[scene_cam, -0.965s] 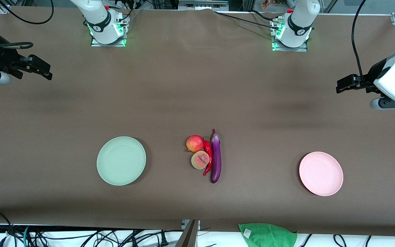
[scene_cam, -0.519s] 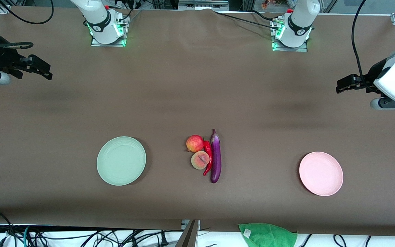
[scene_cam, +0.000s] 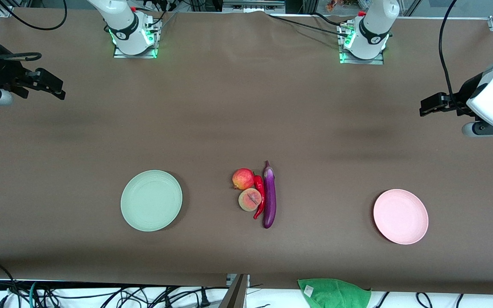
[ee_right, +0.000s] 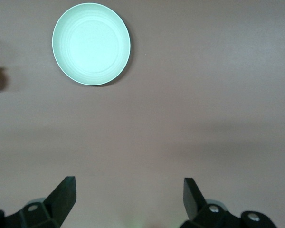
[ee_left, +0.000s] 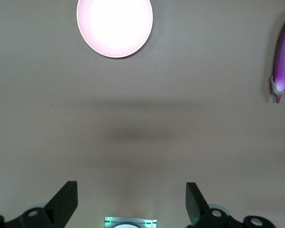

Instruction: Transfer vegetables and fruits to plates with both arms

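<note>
Your brown worktop point(scene_cam: 246, 107) holds everything and no transfer has begun. The mint green plate point(scene_cam: 151, 200) sits toward the right arm's end, the pink plate point(scene_cam: 400, 216) toward the left arm's end, both bare. Between them the eggplant point(scene_cam: 269, 196), chili pepper point(scene_cam: 259, 196), pomegranate point(scene_cam: 243, 178) and peach point(scene_cam: 249, 199) huddle touching. Your left gripper point(ee_left: 132, 202) and right gripper point(ee_right: 129, 197) hover high over the worktop's ends, jaws spread wide and carrying nothing. Next, I'd judge, you bring one arm down onto the cluster's outer piece.
</note>
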You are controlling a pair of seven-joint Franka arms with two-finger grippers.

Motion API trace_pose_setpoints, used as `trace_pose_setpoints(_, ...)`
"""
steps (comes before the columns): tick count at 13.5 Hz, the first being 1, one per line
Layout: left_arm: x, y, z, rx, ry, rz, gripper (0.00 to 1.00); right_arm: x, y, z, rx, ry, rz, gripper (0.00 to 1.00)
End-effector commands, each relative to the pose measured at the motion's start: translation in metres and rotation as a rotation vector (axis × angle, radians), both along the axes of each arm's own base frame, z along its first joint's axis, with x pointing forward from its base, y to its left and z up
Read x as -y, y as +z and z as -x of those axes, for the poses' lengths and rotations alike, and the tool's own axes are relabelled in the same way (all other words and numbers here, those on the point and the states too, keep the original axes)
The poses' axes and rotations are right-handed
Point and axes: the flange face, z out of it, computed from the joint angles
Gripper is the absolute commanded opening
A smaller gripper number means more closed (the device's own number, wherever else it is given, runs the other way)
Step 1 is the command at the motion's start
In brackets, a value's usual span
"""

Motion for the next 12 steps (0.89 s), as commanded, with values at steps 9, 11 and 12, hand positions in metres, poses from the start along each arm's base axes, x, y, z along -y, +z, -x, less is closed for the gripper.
trace_pose_setpoints(9,-0.002,-0.003,-0.007,-0.002,-0.017,-0.005,1.00,0.002,0.006,-0.001,-0.003,-0.009,0.005,1.00)
trace_pose_setpoints(11,-0.004,-0.006,-0.014,-0.002,-0.014,-0.005,1.00,0.002,0.005,-0.001,-0.004,-0.012,0.005,1.00)
trace_pose_setpoints(12,-0.004,-0.002,-0.017,0.008,-0.014,-0.006,1.00,0.002,0.006,-0.001,-0.003,-0.012,0.005,1.00)
